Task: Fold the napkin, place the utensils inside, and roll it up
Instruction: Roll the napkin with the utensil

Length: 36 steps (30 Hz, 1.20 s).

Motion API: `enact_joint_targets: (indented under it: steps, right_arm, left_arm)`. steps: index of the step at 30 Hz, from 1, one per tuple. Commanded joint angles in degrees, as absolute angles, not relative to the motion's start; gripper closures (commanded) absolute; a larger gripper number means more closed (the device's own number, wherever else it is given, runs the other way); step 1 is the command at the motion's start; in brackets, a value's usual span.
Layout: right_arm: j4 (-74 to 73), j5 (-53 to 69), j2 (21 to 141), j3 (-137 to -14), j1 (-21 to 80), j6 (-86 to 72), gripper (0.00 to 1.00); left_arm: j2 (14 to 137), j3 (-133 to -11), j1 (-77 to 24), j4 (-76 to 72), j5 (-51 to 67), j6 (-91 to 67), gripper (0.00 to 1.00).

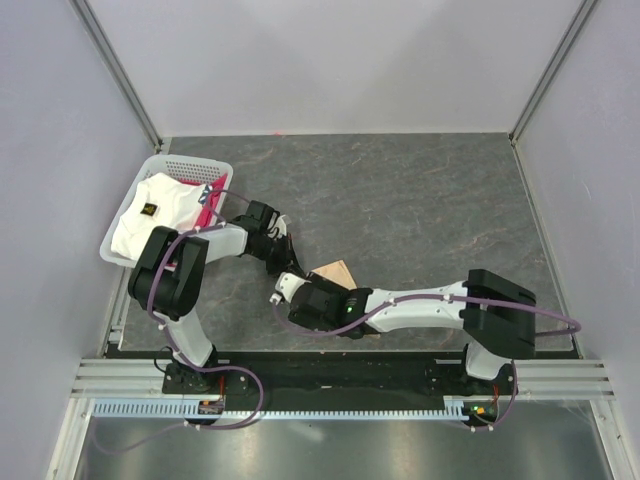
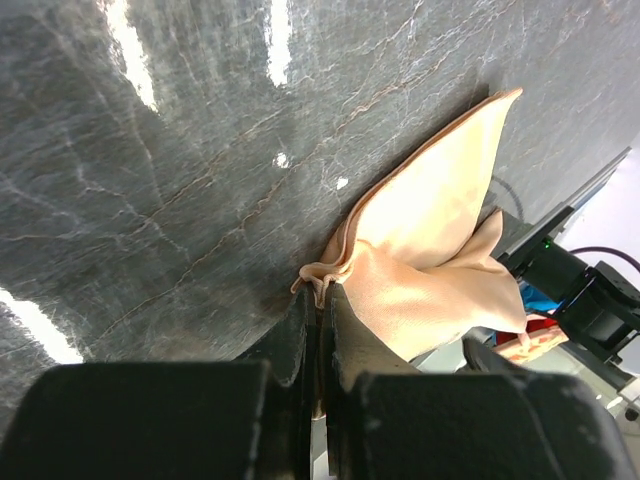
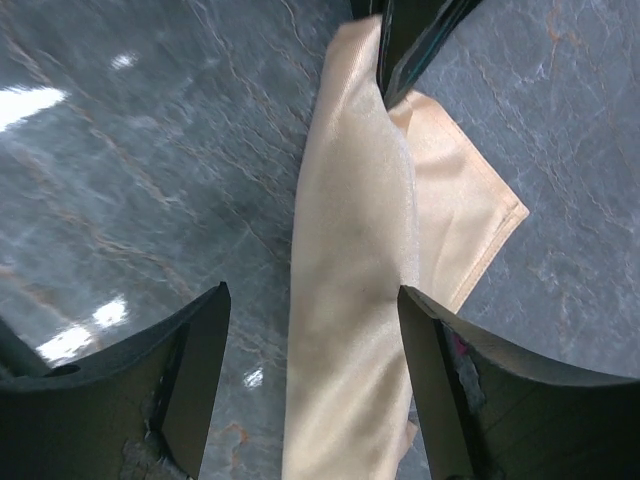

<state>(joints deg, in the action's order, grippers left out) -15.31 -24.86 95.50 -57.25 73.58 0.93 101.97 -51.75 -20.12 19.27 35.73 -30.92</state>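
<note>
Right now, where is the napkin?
In the top view the napkin lies near the middle of the table, between the arms; the left gripper pinches its edge and the open right gripper hovers over it.

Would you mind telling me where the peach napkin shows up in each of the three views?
Top external: napkin, a small peach patch at centre.
Left wrist: napkin right of centre, its edge pinched by the left fingers.
Right wrist: napkin down the middle, between the open right fingers.
Shared landmark: the grey marbled table under it.
</note>
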Motion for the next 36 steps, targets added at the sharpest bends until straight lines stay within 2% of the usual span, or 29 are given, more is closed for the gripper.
enact_joint_targets:
  steps: [1,7,10,11,13,14,15,16,17,20,23,25,31,36]
  right_arm:
    - [-12.4,-33.7,98.7,-57.3,73.8,3.2,0.24]
    - [-11.2,-34.2,101.5,-56.2,72.8,4.0,0.28]
    - [-11.1,-29.3,102.4,-56.2,70.2,4.0,0.4]
    - [-11.1,-27.4,102.5,-55.9,69.6,4.2,0.48]
    - [-11.8,-18.8,102.3,-56.1,67.6,4.7,0.54]
    - [-12.1,-16.0,102.3,-56.2,66.7,4.5,0.59]
    - [-12.7,-10.3,102.4,-56.3,65.8,3.6,0.61]
    - [-13.8,-8.2,102.4,-56.8,64.1,3.2,0.63]
    - [-14.4,-5.8,102.4,-57.0,63.1,2.7,0.66]
    - [-16.6,-0.1,102.0,-57.7,59.8,0.6,0.7]
    - [-18.5,5.4,101.3,-58.7,56.9,-1.7,0.71]
    - [-20.7,9.5,101.1,-60.2,55.0,-2.9,0.72]
    - [-22.5,20.0,101.2,-62.8,49.9,-4.2,0.72]
    - [-22.7,30.3,104.8,-64.2,46.2,-3.6,0.73]
  left_arm:
    - [103.0,-53.2,-20.0,23.1,33.8,-27.4,0.98]
    - [103.4,-53.6,-20.0,23.5,35.0,-26.5,0.98]
    - [103.4,-54.0,-20.0,23.4,36.5,-25.4,0.98]
    - [103.4,-54.1,-20.0,23.4,36.9,-24.9,0.98]
    - [103.2,-54.7,-20.0,23.3,38.1,-24.4,0.98]
    - [103.1,-54.9,-20.1,23.3,38.1,-24.1,0.96]
    - [102.7,-55.5,-20.0,23.3,37.4,-24.0,0.89]
    - [102.3,-55.9,-20.0,23.4,36.7,-24.1,0.8]
    - [101.8,-56.3,-19.9,23.5,36.0,-24.1,0.59]
    - [99.6,-57.7,-18.7,24.1,33.0,-24.8,0.35]
    - [96.4,-57.7,-17.5,24.3,28.6,-25.7,0.28]
    - [94.0,-57.2,-17.1,24.3,25.2,-26.0,0.26]
    - [90.2,-54.8,-16.8,24.1,19.0,-27.4,0.25]
    - [85.5,-49.2,-16.8,18.4,20.9,-28.7,0.25]
